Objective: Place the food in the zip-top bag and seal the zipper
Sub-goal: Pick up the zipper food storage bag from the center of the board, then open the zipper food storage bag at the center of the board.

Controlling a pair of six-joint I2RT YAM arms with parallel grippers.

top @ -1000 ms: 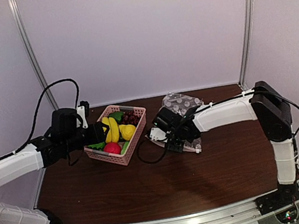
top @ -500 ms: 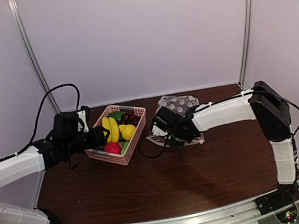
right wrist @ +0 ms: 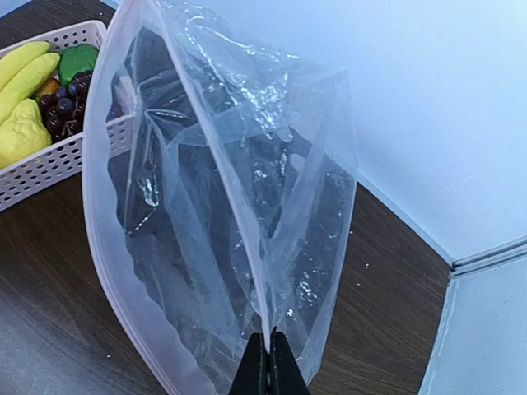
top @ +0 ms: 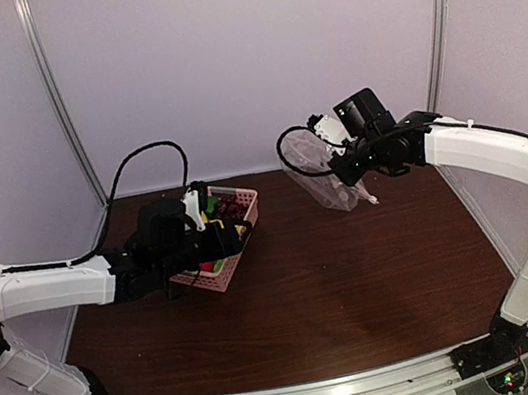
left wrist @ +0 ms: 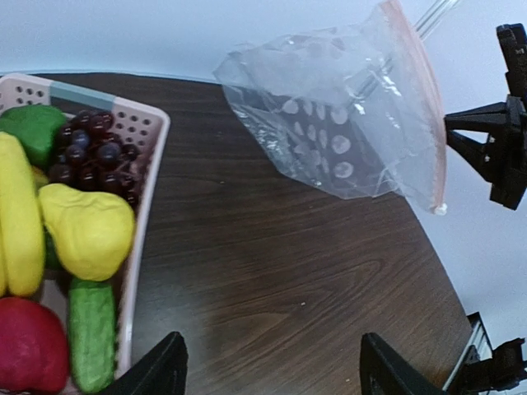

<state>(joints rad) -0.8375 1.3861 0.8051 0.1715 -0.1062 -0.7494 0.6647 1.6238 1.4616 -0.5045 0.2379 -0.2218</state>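
Note:
The clear dotted zip-top bag [top: 318,170] hangs in the air above the back of the table, and my right gripper [top: 347,167] is shut on it. In the right wrist view the gripper [right wrist: 270,339] pinches a pale edge strip of the bag [right wrist: 222,206], which billows out to the left. The zipper [left wrist: 425,115] shows as a thin pale strip along the bag's [left wrist: 338,123] right side. The food [left wrist: 86,232] lies in the pink basket [left wrist: 155,123]: bananas, a pear, grapes, red and green pieces. My left gripper [top: 240,234] hovers by the basket's [top: 242,199] right side, open [left wrist: 272,372] over bare wood.
The basket [right wrist: 62,163] stands at the back left of the dark wooden table [top: 340,286]. White walls with metal corner posts [top: 435,37] close in the back and sides. The right arm's cable loops near the bag [top: 286,148].
My right gripper has shut on the bag and lifted it off the table, up and to the right. The left arm has swung right, from the basket's left side to its right side.

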